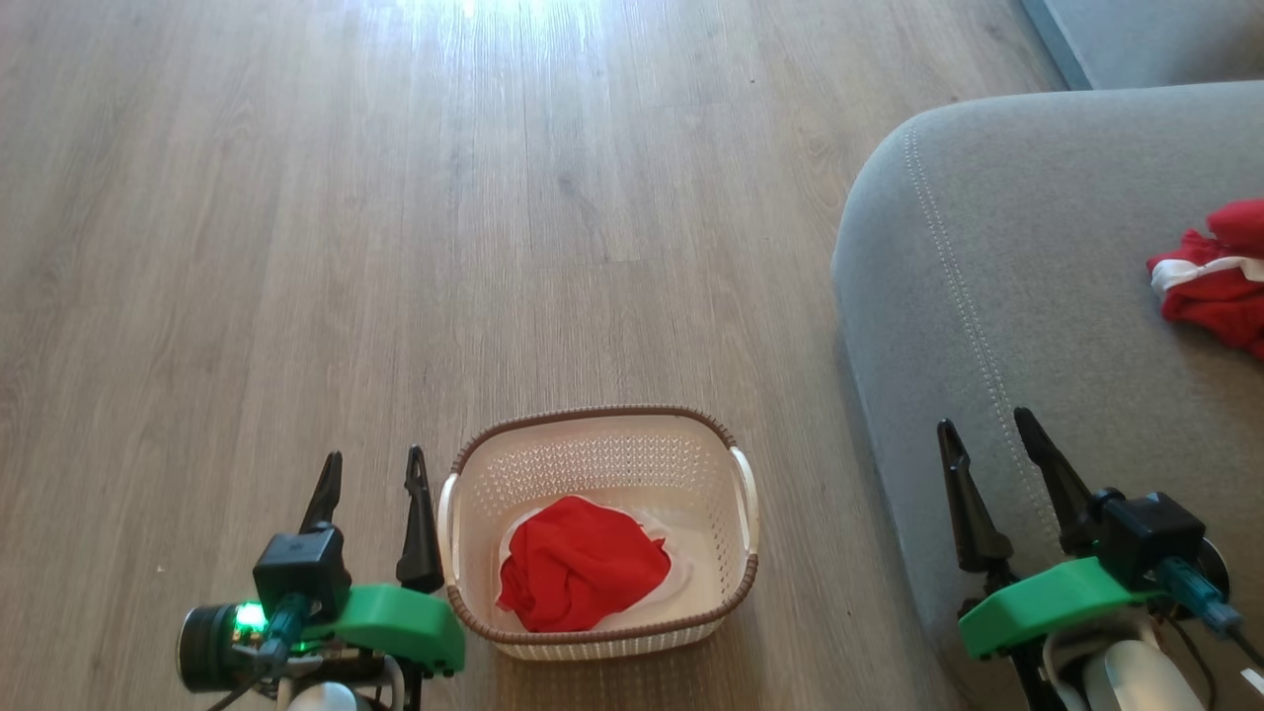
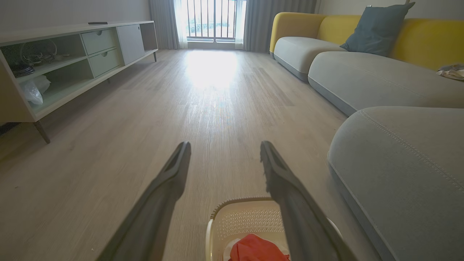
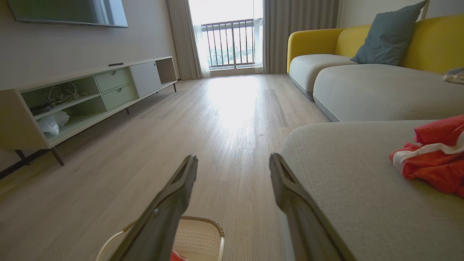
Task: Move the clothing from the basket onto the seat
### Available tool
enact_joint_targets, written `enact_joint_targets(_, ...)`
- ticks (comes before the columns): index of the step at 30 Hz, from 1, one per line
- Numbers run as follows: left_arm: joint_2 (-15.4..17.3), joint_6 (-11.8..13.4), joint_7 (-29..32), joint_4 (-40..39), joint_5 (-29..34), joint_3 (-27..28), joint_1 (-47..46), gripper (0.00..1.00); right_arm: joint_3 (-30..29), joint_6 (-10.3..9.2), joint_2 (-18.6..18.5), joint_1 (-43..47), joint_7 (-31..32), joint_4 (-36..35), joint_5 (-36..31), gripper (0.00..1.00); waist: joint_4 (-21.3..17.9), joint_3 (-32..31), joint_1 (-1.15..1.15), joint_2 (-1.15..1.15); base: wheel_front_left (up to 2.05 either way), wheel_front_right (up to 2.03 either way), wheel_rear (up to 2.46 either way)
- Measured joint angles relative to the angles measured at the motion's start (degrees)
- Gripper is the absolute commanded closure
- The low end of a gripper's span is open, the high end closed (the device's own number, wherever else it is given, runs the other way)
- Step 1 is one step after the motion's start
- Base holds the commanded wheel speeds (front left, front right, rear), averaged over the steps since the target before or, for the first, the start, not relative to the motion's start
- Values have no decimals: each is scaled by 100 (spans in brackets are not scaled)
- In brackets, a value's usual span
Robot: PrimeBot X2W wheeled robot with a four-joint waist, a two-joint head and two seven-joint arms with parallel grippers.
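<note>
The floor (image 1: 395, 247) is pale wood-grain planking, smooth, with a soft sheen where the light strikes it. The basket (image 1: 602, 459) is cream perforated plastic, faintly glossy, with a brown braided rim. The clothing (image 1: 578, 563) is soft, matt red cloth. The seat (image 1: 1037, 326) is grey, finely textured upholstery fabric.

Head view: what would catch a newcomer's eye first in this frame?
The bright red garment crumpled in the cream basket on the wood floor, bottom centre, stands out first. A second red garment with white trim lies on the grey seat at the right edge. The left end effector beside the basket and the right end effector by the seat's edge both stand open and empty.
</note>
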Motion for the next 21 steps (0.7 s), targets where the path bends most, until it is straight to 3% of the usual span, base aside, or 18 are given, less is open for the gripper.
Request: enact_joint_targets(21,0,-13,0,142,-10,-112,8,0,-125,0,71,29,0,-52,-7,0,48,-18,0,0,0,0,0)
